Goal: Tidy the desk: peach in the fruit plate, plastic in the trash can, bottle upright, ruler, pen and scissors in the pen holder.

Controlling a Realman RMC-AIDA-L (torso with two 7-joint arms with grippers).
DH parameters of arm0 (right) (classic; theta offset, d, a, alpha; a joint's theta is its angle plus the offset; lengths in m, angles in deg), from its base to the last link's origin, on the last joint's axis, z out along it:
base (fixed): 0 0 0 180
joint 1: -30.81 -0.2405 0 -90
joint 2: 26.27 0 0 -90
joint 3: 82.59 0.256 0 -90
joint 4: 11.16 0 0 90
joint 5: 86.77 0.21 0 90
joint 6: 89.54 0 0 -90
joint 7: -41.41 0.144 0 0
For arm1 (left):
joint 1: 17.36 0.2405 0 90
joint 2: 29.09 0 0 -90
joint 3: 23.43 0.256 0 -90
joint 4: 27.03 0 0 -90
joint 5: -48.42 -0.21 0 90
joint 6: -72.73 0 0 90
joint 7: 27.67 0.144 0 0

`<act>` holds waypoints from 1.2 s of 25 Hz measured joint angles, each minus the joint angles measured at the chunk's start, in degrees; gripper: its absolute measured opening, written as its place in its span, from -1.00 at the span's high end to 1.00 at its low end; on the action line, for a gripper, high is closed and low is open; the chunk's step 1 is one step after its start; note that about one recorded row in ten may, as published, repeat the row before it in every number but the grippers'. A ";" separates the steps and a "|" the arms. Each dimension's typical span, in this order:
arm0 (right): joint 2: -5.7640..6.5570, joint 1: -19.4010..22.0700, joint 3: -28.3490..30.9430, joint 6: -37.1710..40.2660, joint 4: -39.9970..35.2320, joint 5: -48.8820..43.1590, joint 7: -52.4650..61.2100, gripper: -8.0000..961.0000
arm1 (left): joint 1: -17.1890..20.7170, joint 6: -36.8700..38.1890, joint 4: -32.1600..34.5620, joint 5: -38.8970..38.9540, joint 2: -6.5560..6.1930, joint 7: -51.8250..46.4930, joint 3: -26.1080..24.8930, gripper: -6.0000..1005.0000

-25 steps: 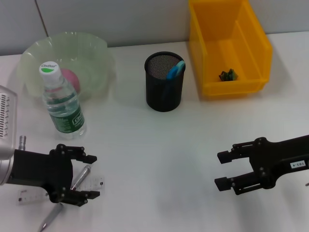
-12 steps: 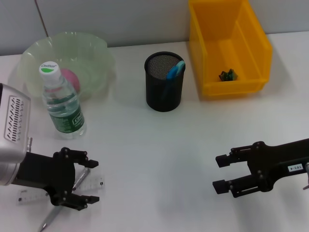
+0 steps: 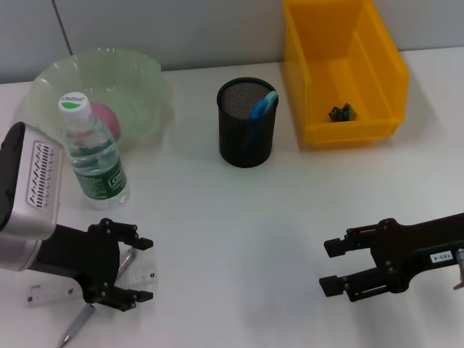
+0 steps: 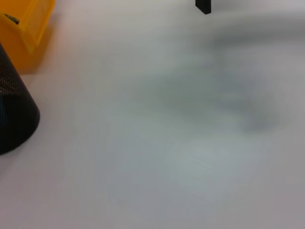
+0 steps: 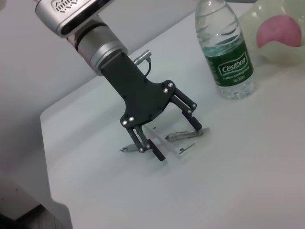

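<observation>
pen: lies slantwise at the near left of the desk [image 3: 239, 217], across the clear ruler [image 3: 51, 291]; its body shows between the left fingers [image 3: 126, 261] and its tip pokes out nearer [image 3: 75, 328]
left gripper: [image 3: 136, 270] low over pen and ruler, jaws spread wide, one finger each side of the pen, nothing clamped; whether the tips touch the desk cannot be told
right gripper: [image 3: 332, 266] near right, above bare desk, jaws apart, holding nothing
bottle: [image 3: 93, 154] upright just beyond the left gripper, green label reading "cestbon" [image 5: 233, 65]
peach: [image 3: 107, 119] in the fruit plate [image 3: 138, 80], far left, behind the bottle
scissors: blue sheath [image 3: 264, 104] sticking out of the pen holder [image 3: 247, 123], far centre
trash can: [image 3: 377, 65] far right, a small dark-green scrap [image 3: 341, 112] on its floor
</observation>
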 joint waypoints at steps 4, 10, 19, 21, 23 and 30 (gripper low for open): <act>0.00 -0.06 -0.01 -0.10 0.11 0.00 0.00 -0.63 | -1.54 -1.30 -2.38 -1.10 -0.01 -0.01 -0.10 -0.59; 0.06 -0.32 0.16 -0.28 0.36 0.00 0.01 -0.63 | -2.04 -2.04 -3.13 -1.94 -0.01 -0.03 -0.03 -0.56; 0.11 -2.71 0.37 -1.46 2.95 -2.47 0.05 -0.63 | -3.90 -2.73 -5.94 -3.03 -0.06 -0.24 -0.07 -0.50; 0.01 -3.04 0.41 -1.49 3.00 -2.87 0.05 -0.63 | -4.25 -2.83 -6.38 -3.41 -0.05 -0.40 -0.12 -0.49; 0.01 -3.21 0.41 -1.49 3.05 -2.89 0.05 -0.63 | -4.63 -2.91 -6.74 -3.76 0.00 -0.49 -0.14 -0.48; 0.12 -3.49 0.41 -1.49 3.07 -2.94 0.05 -0.63 | -4.75 -2.93 -6.79 -3.91 0.00 -0.62 -0.12 -0.43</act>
